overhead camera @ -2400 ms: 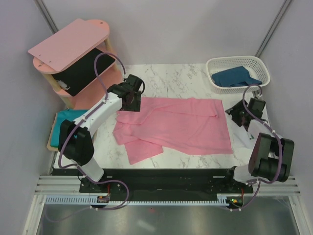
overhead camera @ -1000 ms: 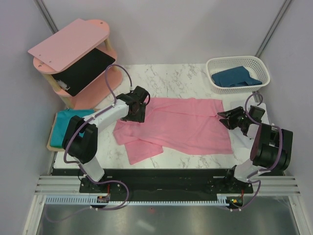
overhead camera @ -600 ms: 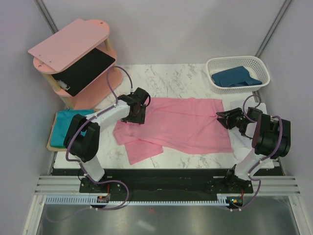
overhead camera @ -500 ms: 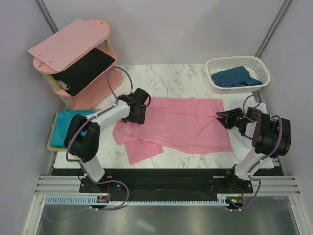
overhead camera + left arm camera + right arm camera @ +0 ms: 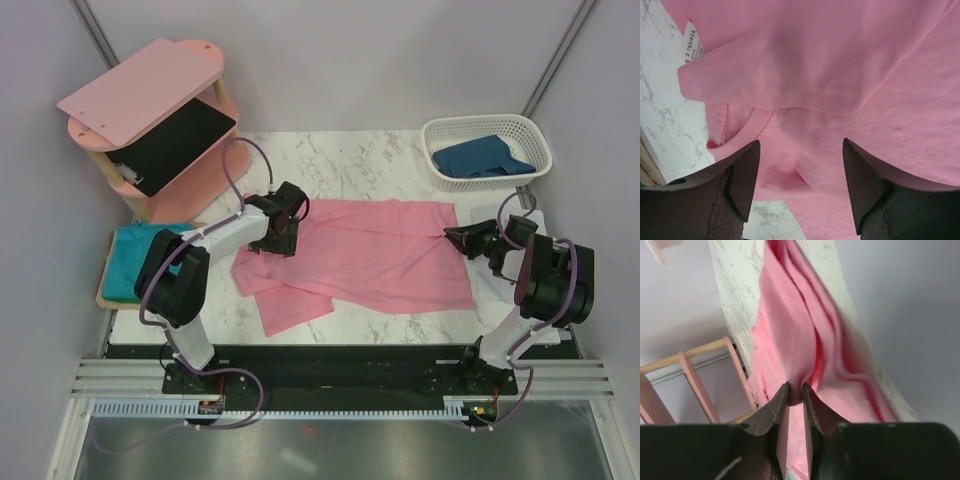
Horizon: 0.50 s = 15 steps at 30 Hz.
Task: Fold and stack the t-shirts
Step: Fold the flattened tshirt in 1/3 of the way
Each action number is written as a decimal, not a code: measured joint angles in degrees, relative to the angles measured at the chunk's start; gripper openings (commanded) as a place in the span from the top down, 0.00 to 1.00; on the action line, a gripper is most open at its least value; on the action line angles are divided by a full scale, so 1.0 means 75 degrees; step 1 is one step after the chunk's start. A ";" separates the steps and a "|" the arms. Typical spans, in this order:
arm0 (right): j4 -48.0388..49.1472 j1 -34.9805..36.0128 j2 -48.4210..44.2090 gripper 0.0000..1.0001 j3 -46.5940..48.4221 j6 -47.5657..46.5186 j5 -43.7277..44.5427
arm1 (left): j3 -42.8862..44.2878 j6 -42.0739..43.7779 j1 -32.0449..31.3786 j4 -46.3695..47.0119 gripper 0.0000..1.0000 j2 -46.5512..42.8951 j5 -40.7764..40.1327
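A light pink t-shirt (image 5: 370,255) lies spread across the middle of the marble counter (image 5: 360,165), one rumpled flap reaching toward the near edge. At its right end the right gripper (image 5: 795,390) pinches a ridge of cloth. At its left end the left gripper (image 5: 800,150) is poised wide open over the collar (image 5: 747,127), holding nothing. A teal t-shirt (image 5: 135,255) lies at the left edge, and a dark blue t-shirt (image 5: 480,158) fills the white basket (image 5: 487,125) at the far right corner.

Left claw (image 5: 280,243) and right claw (image 5: 451,237) sit at opposite ends of pink t-shirt (image 5: 370,258)
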 measured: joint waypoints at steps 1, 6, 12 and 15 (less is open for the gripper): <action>0.0000 0.0000 -0.0067 0.85 0.0000 0.0003 0.0006 | -0.0003 0.0000 -0.0009 0.0000 0.27 0.0023 0.0000; -0.0038 0.0003 -0.0146 0.98 0.0000 0.0032 0.0029 | -0.0026 0.0000 -0.0020 0.0000 0.27 0.0038 0.0000; -0.0702 0.0020 -0.0239 1.00 0.0102 -0.0417 0.0271 | -0.0032 0.0000 -0.0020 0.0003 0.28 0.0082 -0.0017; -0.1524 0.0047 -0.0420 1.00 0.0458 -0.0979 0.0644 | -0.0032 0.0000 -0.0020 0.0006 0.28 0.0131 -0.0020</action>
